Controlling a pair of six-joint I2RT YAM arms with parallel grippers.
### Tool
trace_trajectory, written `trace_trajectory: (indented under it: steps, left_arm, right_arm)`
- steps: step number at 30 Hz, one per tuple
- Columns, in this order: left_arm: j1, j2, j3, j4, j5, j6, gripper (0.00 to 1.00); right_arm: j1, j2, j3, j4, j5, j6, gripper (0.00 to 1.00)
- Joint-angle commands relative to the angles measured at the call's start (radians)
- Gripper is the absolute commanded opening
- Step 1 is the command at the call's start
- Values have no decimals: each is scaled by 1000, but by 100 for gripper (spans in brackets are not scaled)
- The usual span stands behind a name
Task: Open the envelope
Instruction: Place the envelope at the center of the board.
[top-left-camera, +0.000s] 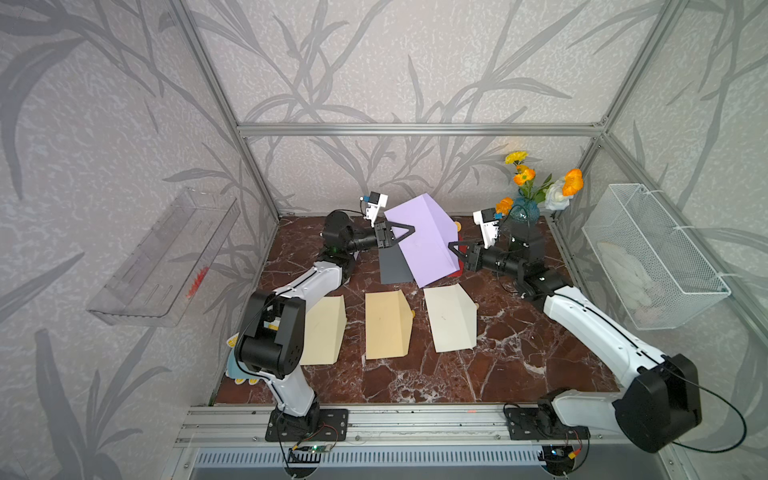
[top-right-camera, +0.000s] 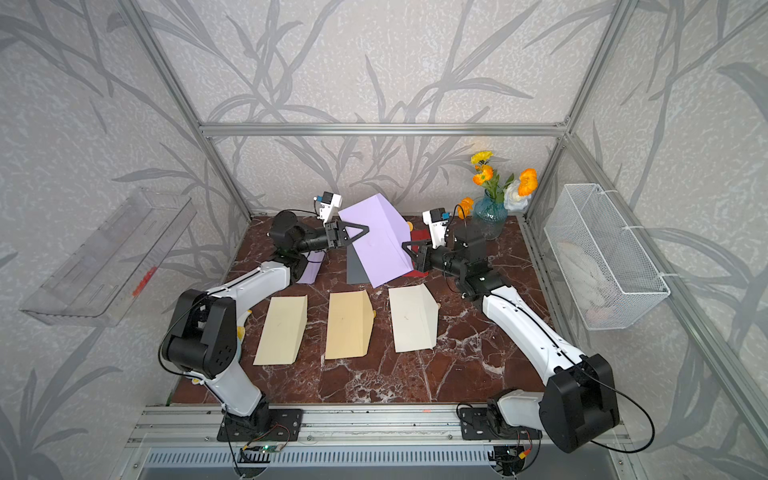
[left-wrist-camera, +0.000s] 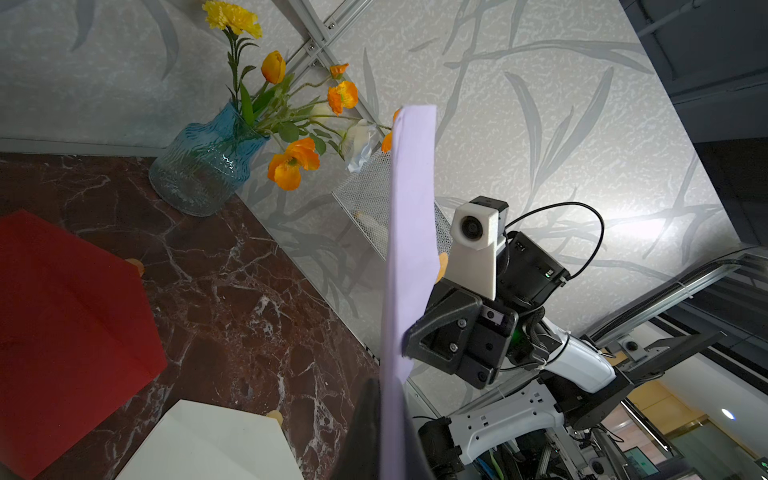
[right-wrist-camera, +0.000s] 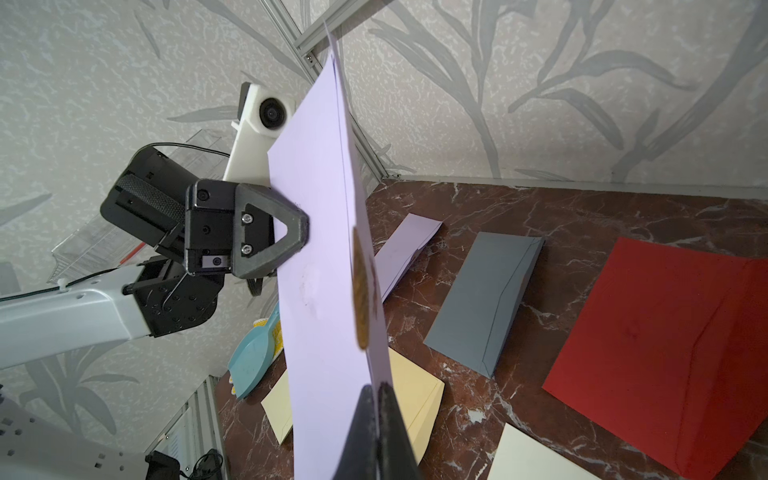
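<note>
Lilac envelope (top-left-camera: 417, 245): aloft and tilted over the tabletop (top-left-camera: 519, 353), spanning the gap between my two pincers. My left pincer (top-left-camera: 409, 231): clamped on one edge. My right pincer (top-left-camera: 452, 246): clamped on the opposite edge. Beneath them, lying flat: grey envelope (top-left-camera: 392, 268), red envelope (right-wrist-camera: 665, 332).

A robotics lab cell dressed to look like a home: a bare aluminium-profile frame (top-left-camera: 419, 129) carries grey leaf-pattern wallpaper panels (top-left-camera: 415, 62) around a dark red marble-pattern tabletop (top-left-camera: 498, 365). At the far right stands a blue ribbed glass vase (top-left-camera: 524, 210) of orange flowers, on the right wall hangs a white wire-mesh basket (top-left-camera: 685, 257), on the left wall a clear plastic shelf (top-left-camera: 166, 257). The white-and-black left arm (top-left-camera: 307, 282) and right arm (top-left-camera: 590, 328) are bolted to a near aluminium rail (top-left-camera: 415, 424), beside a bare green circuit board (top-left-camera: 309, 448)
</note>
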Motion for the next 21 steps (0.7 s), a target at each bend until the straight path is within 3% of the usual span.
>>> trace_trajectory:
  steps: [1,2,5,7,15,21]
  left_arm:
    - [-2,20,38,-34,11,36,4]
    - [-2,26,39,-24,12,30,7]
    - [1,38,48,-30,12,25,33]
    - [4,48,53,-37,10,29,43]
    - [39,38,33,-109,-63,73,53]
    - [62,-8,21,-258,-127,182,54]
  right_arm:
    - [-11,-3,-16,90,-44,43,0]
    - [-15,-4,-23,105,-50,56,0]
    - [-27,-4,-42,136,-56,87,0]
    - [-35,-5,-48,143,-57,102,0]
    - [-82,-46,-82,101,-24,104,0]
    - [-130,-117,-74,-111,81,-12,0]
